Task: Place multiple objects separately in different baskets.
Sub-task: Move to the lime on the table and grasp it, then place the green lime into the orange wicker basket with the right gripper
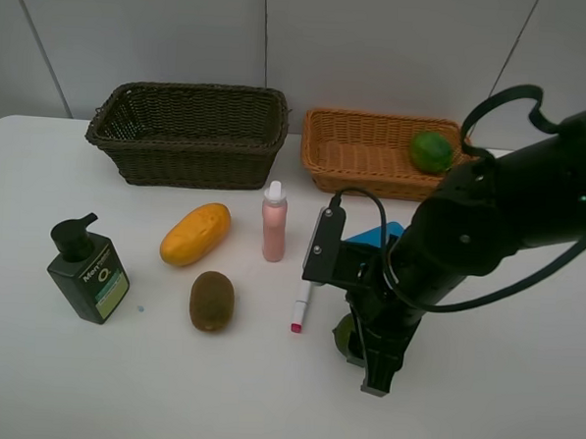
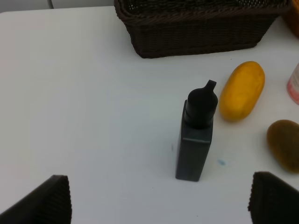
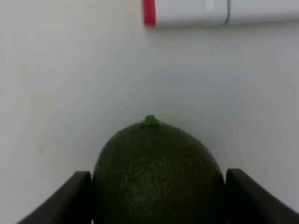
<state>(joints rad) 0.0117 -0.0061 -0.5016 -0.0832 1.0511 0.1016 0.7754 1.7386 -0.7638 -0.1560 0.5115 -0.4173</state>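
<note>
1. My right gripper (image 3: 159, 198) straddles a green fruit (image 3: 156, 168) on the table (image 1: 500, 398), with one finger at each side. They pinch it.
2. This fruit lies near the white marker (image 3: 187, 11).
3. My left gripper (image 2: 161, 200) is spread wide and holds nothing. The pump bottle (image 2: 195, 135) stands upright ahead of it.
4. A second green fruit (image 1: 431, 151) sits in the tan basket (image 1: 360, 159).

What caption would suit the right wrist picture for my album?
A green fruit sits between the fingers of the end effector, a white marker lying beyond.
</note>
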